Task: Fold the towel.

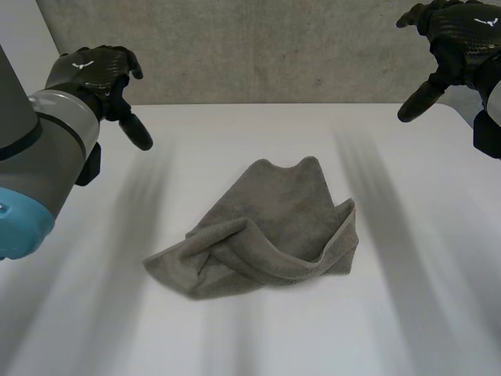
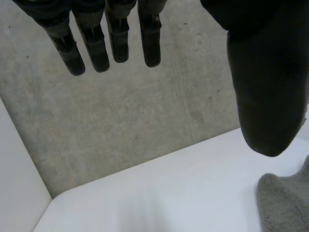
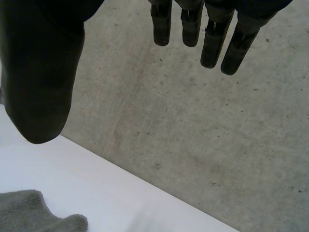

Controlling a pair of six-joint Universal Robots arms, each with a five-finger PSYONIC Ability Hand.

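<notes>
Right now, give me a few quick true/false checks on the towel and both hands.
1. The towel is spread flat and neatly folded in half. False: it lies crumpled, with a loose fold rolled over along its near edge.
2. The left hand is open and holds nothing. True.
3. The right hand pinches a corner of the towel. False: it is open, raised at the table's far right, apart from the towel.
4. The towel lies on the white table, between the two hands. True.
</notes>
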